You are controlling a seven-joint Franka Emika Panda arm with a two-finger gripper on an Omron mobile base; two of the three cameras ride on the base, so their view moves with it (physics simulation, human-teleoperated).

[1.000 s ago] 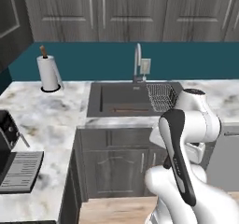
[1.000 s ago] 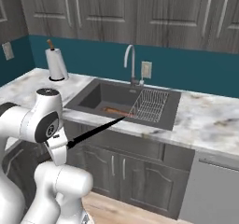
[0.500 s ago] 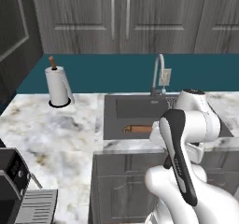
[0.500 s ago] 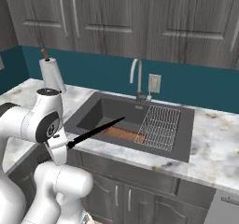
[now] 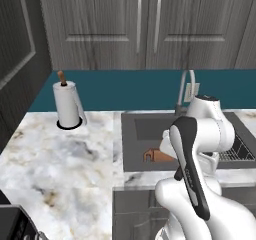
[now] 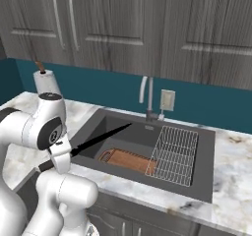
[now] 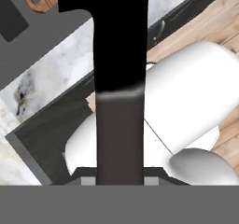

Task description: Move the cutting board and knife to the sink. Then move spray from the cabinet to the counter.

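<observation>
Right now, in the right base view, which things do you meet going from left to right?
Paper towel roll → knife → cutting board → faucet → wall outlet → wire rack.

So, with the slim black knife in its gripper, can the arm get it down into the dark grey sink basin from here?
Probably yes. The gripper is shut on the slim black knife, whose tip already points over the dark grey sink basin. The basin is open from above; the reddish-brown wooden cutting board lies on its floor, the wire rack to one side.
</observation>
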